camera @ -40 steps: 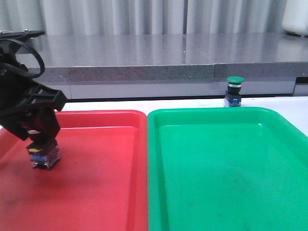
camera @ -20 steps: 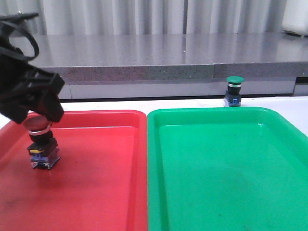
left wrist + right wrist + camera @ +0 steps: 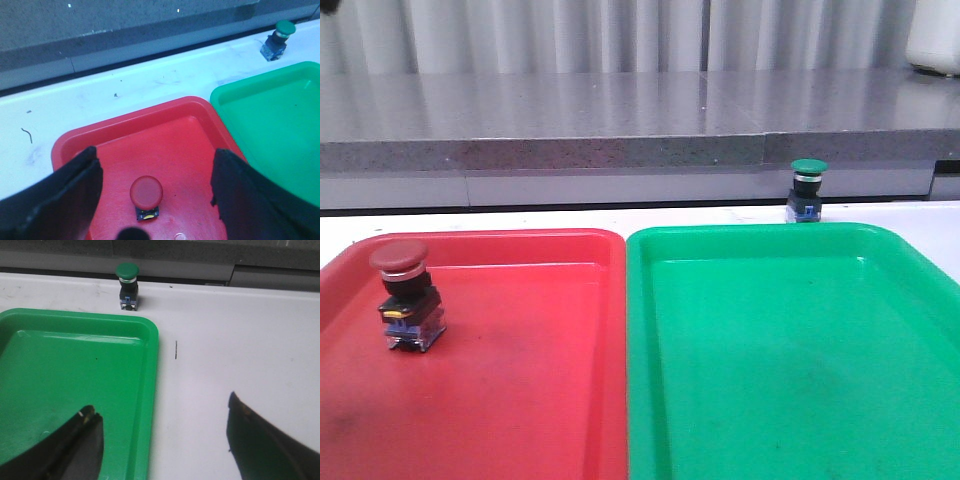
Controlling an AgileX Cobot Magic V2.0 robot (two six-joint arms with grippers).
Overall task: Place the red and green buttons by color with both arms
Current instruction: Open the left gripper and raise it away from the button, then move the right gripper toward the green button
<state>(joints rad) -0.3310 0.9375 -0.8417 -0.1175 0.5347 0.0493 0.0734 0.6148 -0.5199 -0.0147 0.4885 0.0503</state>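
Front view showed the red button (image 3: 404, 294) standing in the red tray (image 3: 520, 400) while the green button (image 3: 807, 188) waited near the desk's far edge, so the wide-open, empty right gripper (image 3: 162, 440) probably had to fetch it; the left gripper (image 3: 157, 192) gaped empty too.

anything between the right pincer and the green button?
Nothing visible. The green button stands upright on bare table beyond the green tray's far edge; the open right pincer hangs near that tray's corner with clear table between.
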